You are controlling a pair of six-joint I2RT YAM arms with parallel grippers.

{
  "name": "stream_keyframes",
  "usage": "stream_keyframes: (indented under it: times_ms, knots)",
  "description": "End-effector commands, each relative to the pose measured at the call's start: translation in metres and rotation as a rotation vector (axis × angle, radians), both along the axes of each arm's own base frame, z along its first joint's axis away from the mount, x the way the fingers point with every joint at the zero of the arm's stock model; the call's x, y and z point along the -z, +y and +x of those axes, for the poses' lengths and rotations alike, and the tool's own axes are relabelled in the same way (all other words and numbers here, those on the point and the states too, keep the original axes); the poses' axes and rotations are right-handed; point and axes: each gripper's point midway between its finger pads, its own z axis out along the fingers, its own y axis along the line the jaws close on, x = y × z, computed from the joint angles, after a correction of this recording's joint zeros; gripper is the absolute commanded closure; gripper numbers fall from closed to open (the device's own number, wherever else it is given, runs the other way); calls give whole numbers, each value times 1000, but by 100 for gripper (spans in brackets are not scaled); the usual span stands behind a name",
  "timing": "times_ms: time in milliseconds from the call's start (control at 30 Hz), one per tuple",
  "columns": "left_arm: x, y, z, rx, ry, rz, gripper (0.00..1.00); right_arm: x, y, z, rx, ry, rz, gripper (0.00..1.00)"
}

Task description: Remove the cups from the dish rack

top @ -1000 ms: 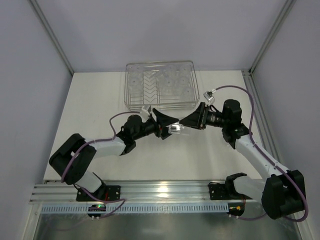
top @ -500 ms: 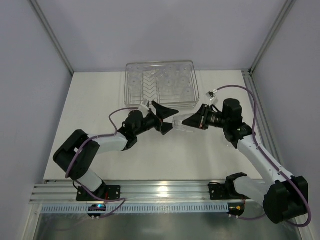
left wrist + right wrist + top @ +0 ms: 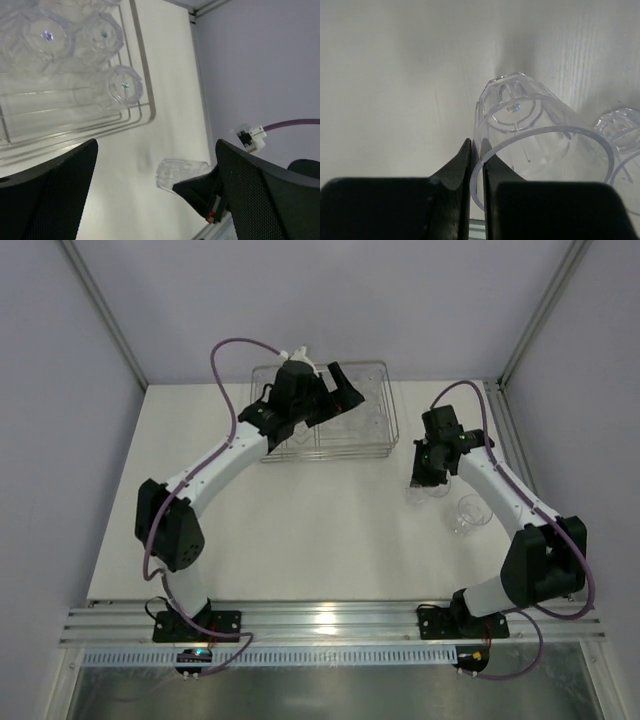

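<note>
Reaching far forward, the left arm stretches over the dish rack [image 3: 372,445], with the left gripper [image 3: 338,392] hanging above the rack's right half and its fingers spread wide apart around nothing. The right arm bends out to the right of the rack, its wrist turned downward toward the white table [image 3: 300,520]. The right gripper [image 3: 425,483] sits just off the rack's near right corner, and its two fingers are pinched together on the thin wall at the rim of one clear cup [image 3: 545,115]. That cup is colourless plastic with a round rim and a faceted base. Its open mouth faces back toward the right wrist camera, so its long axis runs away from the gripper with the base farthest off. Whether the base touches the table cannot be told. A second clear cup [image 3: 467,513] stands on the table a little farther from the rack, on the near right side of the held one and close to it, mouth upward. Inside the rack's right half, several more cups [image 3: 122,87] sit close together, their faceted bases turned up toward the left wrist camera. The rack is a shallow wire rectangle.
</note>
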Motion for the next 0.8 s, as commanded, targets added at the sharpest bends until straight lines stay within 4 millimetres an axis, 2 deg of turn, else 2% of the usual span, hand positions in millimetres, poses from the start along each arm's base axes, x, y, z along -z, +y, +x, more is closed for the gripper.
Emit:
stream_keyframes:
  times_ms: [0,33,67,100,133,167,200,233,267,300,367,533,633,767]
  knots:
    - [88,23,10,35,107,415,0,6,-41,8,72,54,-230,96]
    - [69,19,18,51,71,443,0,9,-44,10,82,70,-249,96]
    - [95,14,27,65,104,497,0,14,-52,20,107,84,-306,96]
    - [91,13,35,53,82,530,0,15,-55,24,116,93,-324,96]
    - [72,4,42,54,33,531,0,19,-58,27,119,108,-341,96]
    - [77,4,45,70,22,578,0,22,-60,35,127,120,-354,96]
    - [93,0,51,78,34,611,0,25,-65,40,142,128,-365,96]
    - [95,-2,55,74,26,627,0,27,-67,43,147,139,-372,96]
    - [88,-4,61,74,1,627,0,25,-67,51,149,130,-371,96]
    - [100,-6,65,77,10,643,0,34,-72,55,159,162,-380,96]
    - [100,-9,71,79,-7,649,0,35,-79,61,181,179,-390,96]
    - [113,-19,78,110,-25,653,0,45,-107,64,269,225,-389,96]
    - [115,-26,84,113,-50,641,0,49,-112,64,286,238,-378,96]
    - [107,-50,89,150,-115,553,0,53,-114,61,294,251,-381,96]
